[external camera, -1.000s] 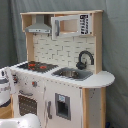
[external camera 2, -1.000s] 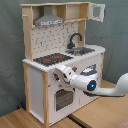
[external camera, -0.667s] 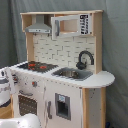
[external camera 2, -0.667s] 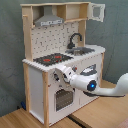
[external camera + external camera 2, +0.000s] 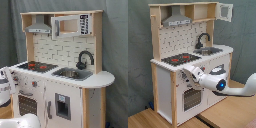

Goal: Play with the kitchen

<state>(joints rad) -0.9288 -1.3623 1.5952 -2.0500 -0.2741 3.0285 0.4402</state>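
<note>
A tall toy kitchen (image 5: 62, 70) in white and light wood stands against a grey curtain (image 5: 116, 45), seen in both exterior views. Its worktop carries a black stovetop (image 5: 181, 59) with red rings and, beside it, a sink (image 5: 72, 73) with a curved black faucet (image 5: 84, 59). Behind them is a pale back panel that reads as brick-patterned in the first exterior view and as dotted in the second exterior view. Above the stovetop hangs a grey hood (image 5: 177, 20), with a small cabinet (image 5: 72, 24) next to it under a wooden top shelf. In the second exterior view, the oven door (image 5: 192, 98) sits low on the front, and the kitchen rests on a wooden floor (image 5: 230, 113).

A white robot arm (image 5: 230, 86) reaches in from the second exterior view's right. Its gripper (image 5: 192, 76) sits right up against the kitchen's front panel, just under the stovetop edge and above the oven door. Whether its fingers are spread or closed cannot be told. In the first exterior view, only part of the white arm shows at the left edge, beside the kitchen's front corner.
</note>
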